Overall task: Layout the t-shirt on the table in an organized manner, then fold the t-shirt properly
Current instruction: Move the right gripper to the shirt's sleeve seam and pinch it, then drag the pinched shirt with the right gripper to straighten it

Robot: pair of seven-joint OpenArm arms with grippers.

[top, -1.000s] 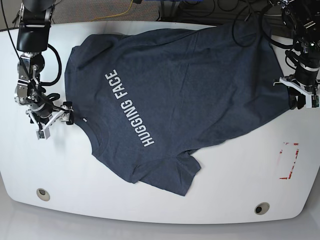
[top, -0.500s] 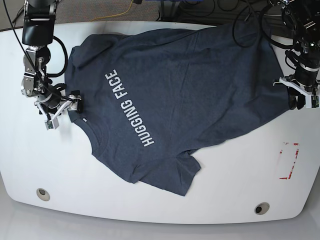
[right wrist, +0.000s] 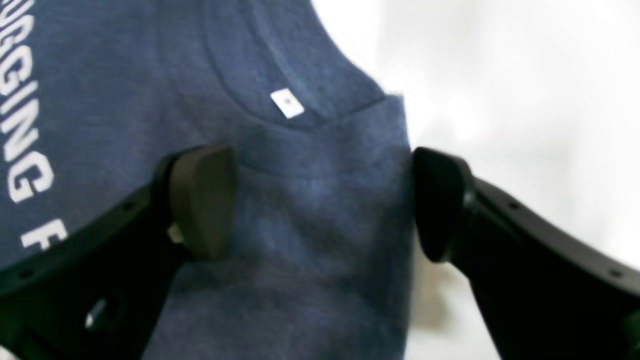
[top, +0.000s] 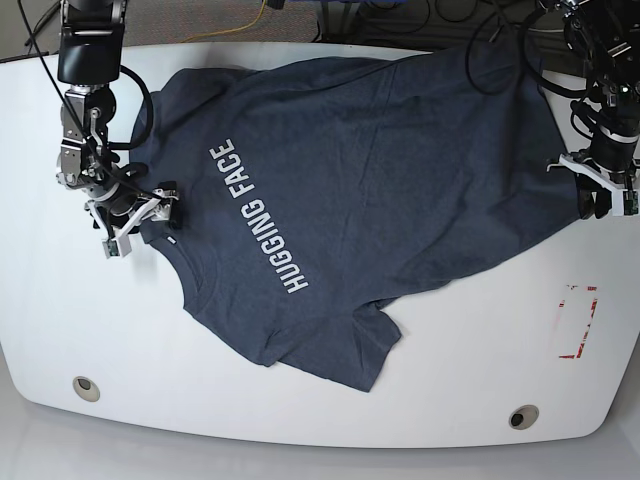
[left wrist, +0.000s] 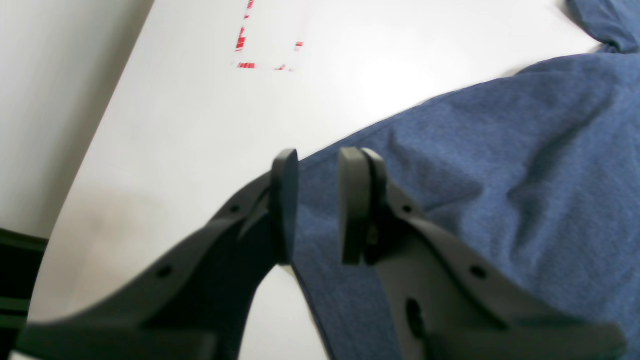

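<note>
Navy heathered cotton t-shirt (top: 350, 200), just one, lies on the glossy white table (top: 300, 400), collar toward nine o'clock. Right gripper (right wrist: 320, 200) gapes wide across its collar; left gripper (left wrist: 315, 205), nearly closed, straddles its hem.

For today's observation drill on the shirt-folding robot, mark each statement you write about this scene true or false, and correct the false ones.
1. The t-shirt lies with its white lettering facing up. True.
2. The right tool has its jaws wide apart over the fabric by the collar. True.
3. The red tape outline is covered by the shirt. False: it lies bare on the table, apart from the shirt.
4. The shirt is already folded in half. False: it is spread out, with one sleeve pointing toward the near edge.
5. The left tool is at the shirt's collar. False: it is at the hem edge.
</note>
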